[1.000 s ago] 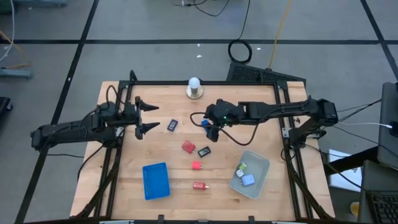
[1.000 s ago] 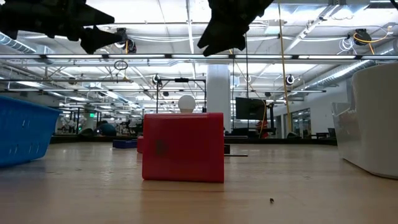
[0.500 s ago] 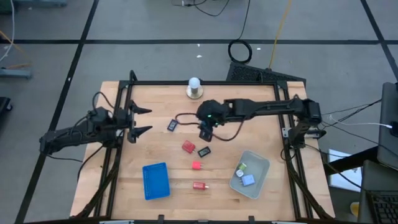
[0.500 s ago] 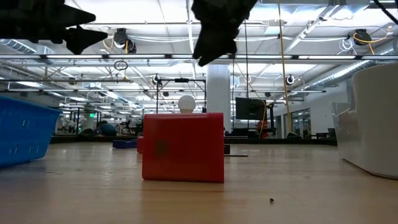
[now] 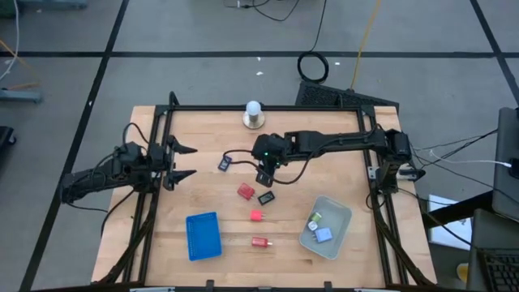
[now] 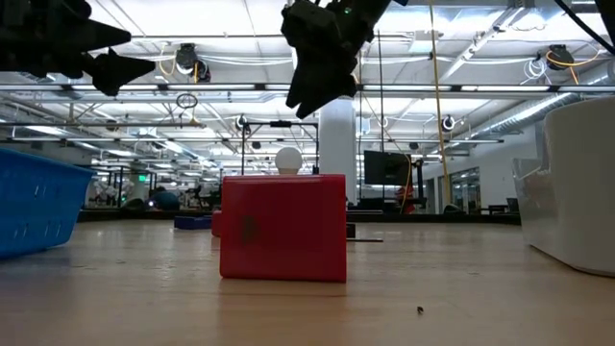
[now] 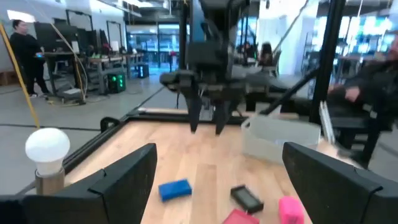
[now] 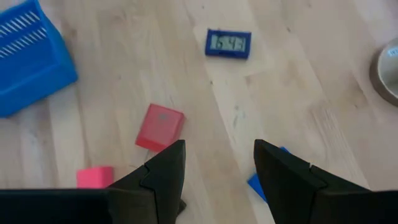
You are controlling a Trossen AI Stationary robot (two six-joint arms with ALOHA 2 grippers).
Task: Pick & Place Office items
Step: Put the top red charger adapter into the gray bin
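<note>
Right arm (image 5: 340,143): has swung further left across the bench (image 5: 195,199). Its right fingers (image 8: 168,171) now hang above the blue block (image 7: 174,189), partly spread, with only bare wood between them.
Left arm (image 5: 97,174): has drawn back toward the bench's left edge. The left fingers (image 7: 124,177) are spread wide and hold nothing.
Risk, descent: in the right wrist view the blue block sits beside one finger, not between the two. A straight drop would likely land a tip on it and skid it away.
Risk, neighbours: the red block (image 5: 246,191) and black piece (image 5: 266,197) lie near. A sideways correction low over the bench could shove them.
Risk, carry: the bin (image 5: 339,212) is well apart from here. A pinch on the block's corner could let it fall on the way.
Arms: two.
Tray (image 5: 203,235): one, blue, nothing seen in it.
Bin: one, clear grey.
Ball (image 5: 254,108): one, white, on a round base at the far edge.
Loose items: six. That is two red blocks, the second (image 5: 260,242) near the front edge, one pink block (image 5: 257,216), one blue block, one black piece and one dark label piece (image 5: 225,163).
Binned items: at least two, a light-blue block (image 5: 323,235) and a pale bit (image 5: 315,219). I cannot tell whether there are more.
</note>
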